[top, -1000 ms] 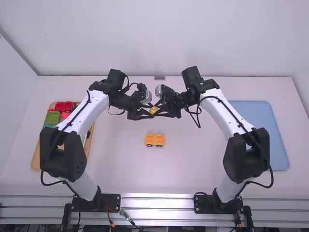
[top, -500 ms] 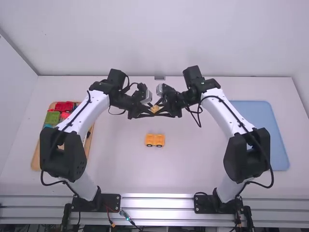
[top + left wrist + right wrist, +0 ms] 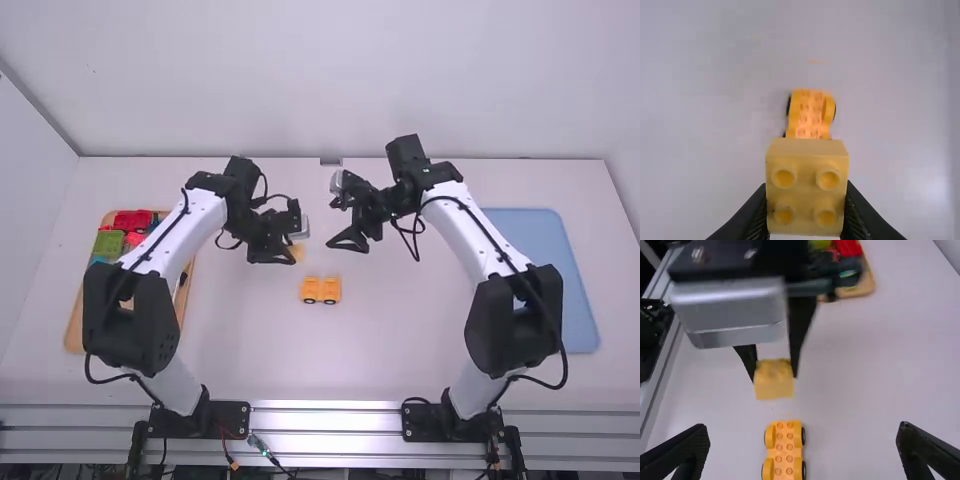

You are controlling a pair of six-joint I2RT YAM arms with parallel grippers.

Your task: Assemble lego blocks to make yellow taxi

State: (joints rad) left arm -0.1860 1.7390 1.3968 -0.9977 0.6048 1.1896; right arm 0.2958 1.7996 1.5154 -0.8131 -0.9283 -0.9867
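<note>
- Now the yellow two-by-two block (image 3: 806, 195) is held by the left gripper (image 3: 774, 374) alone, its jaws clamped on two sides; half a second ago both grippers met around it. It has been carried leftward and a little nearer.
- Slightly farther off, the right gripper (image 3: 803, 435) has been parted from the block, and its jaws stand wide apart with nothing between them.
- For the task, a handover to the left arm appears to have been completed; what is likely called for next is lining the block up over the wheeled base and pressing it down.
- Nearer, the orange-yellow wheeled base (image 3: 312, 286) rests on the counter (image 3: 400, 330), studs up in paired rows, with black tyres on orange-yellow hubs. Its place has not changed.
- Beyond it and to its left, the block is held clear of the base. Plain, smooth sides and four round, hollow-centred studs are shown, the studs facing the left wrist camera; misaligned studs could keep it from seating.
</note>
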